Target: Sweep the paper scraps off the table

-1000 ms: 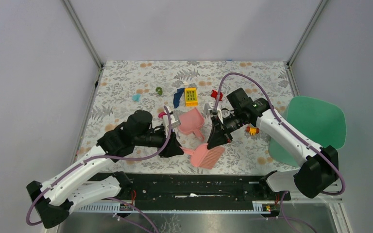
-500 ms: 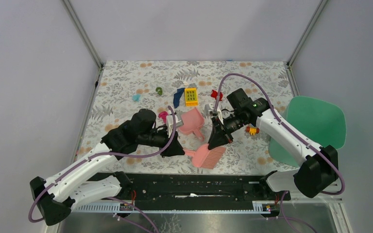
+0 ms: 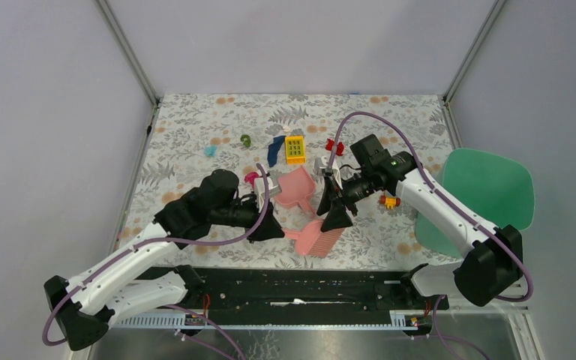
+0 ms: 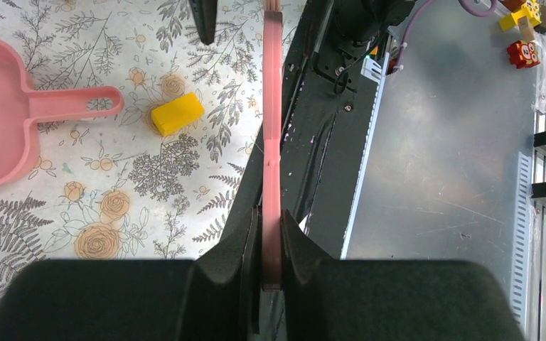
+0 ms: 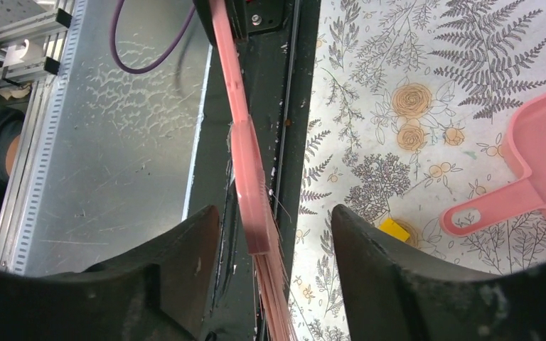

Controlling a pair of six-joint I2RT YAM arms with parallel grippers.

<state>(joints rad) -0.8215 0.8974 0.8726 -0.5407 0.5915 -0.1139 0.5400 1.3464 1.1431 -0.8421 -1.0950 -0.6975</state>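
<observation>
zero scraps swept: judging by how things lie, no sweeping is done yet; the part of the pink plastic dustpan (image 4: 0, 106) seen from the left wrist looks bare.
left gripper (image 4: 271, 245): clamped shut on the handle of the pink comb-like plastic brush (image 3: 316, 238), held edge-on over the near edge of the white floral-print table (image 3: 195, 127).
right gripper (image 5: 276, 220): jaws spread, one on each side of the brush's bristle end, with gaps on both sides, so it grips nothing.
paper scraps: on the table, beyond both grippers.
magenta wrinkly paper scrap (image 3: 252, 178): just beyond the left gripper, beside the dustpan's left side.
dark blue wrinkly paper scrap (image 3: 274, 150): further out, beyond the dustpan.
scrap count: one magenta and one dark blue for sure; white ones are too small to tell.
unsure bits: one small red bit (image 3: 334, 145) beyond the right gripper and one light blue bit (image 3: 210, 150) far beyond the left gripper; scrap or toy, cannot tell.
tool count: one dustpan lying between the two grippers, one brush.
block count: one yellow studded plastic block (image 3: 294, 148) beside the dark blue scrap; one plain yellow plastic block (image 4: 176, 114) just beside the dustpan handle; one small yellow-orange block (image 3: 388, 200) just right of the right gripper.
tray count: one green round-cornered tray (image 3: 495, 187), well to the right of the right gripper.
left to do: judged as everything, meaning brush down, scraps gathered and cleared off the table.
</observation>
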